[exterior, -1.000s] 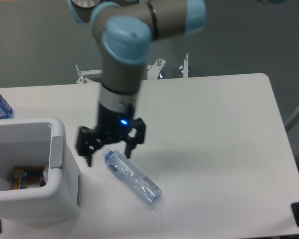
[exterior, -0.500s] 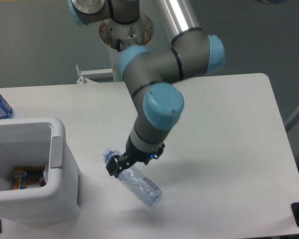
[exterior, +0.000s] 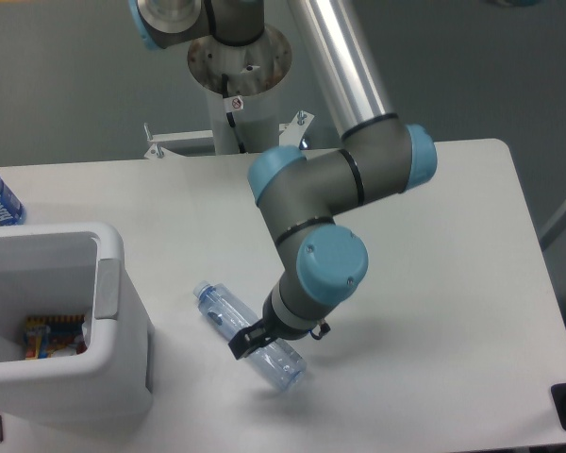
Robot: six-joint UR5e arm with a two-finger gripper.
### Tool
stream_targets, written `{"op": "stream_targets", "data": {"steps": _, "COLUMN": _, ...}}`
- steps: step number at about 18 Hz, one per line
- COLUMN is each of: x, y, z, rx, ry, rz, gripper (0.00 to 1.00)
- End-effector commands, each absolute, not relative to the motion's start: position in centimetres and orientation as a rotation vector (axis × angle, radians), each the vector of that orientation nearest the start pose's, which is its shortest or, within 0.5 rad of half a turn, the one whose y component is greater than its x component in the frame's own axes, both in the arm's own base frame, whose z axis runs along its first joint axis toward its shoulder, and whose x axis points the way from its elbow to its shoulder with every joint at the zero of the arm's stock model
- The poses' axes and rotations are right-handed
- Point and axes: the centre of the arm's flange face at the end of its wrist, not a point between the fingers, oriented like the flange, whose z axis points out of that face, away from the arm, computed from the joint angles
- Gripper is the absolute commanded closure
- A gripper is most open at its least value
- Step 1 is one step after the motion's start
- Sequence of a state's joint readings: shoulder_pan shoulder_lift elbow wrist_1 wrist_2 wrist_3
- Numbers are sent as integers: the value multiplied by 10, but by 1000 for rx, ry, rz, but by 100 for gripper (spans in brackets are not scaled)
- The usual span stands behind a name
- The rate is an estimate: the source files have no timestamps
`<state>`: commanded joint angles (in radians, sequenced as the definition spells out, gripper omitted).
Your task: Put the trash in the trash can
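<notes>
Beneath our gripper (exterior: 253, 342) lies the crushed plastic bottle (exterior: 250, 336) on the table (exterior: 434, 283), fingers low over its middle for a crosswise grasp; they have not closed yet. Off to the left waits the trash can (exterior: 113, 311).

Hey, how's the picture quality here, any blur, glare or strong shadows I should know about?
In the fixed camera view, everything is slightly soft; the gripper is dark, its fingers hard to separate over the crushed bottle. The silver arm tube shows a bright streak. A faint shadow lies on the table beside the arm.
</notes>
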<state>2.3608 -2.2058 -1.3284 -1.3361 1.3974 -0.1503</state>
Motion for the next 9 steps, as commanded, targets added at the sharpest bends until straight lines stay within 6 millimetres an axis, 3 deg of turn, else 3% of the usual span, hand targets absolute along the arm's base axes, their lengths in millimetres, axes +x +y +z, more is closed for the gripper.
{"op": "stream_targets", "data": {"steps": 9, "x": -393, "y": 604, "z": 222, "rx": -2872, "ry": -1484, "rz": -352, "gripper": 0}}
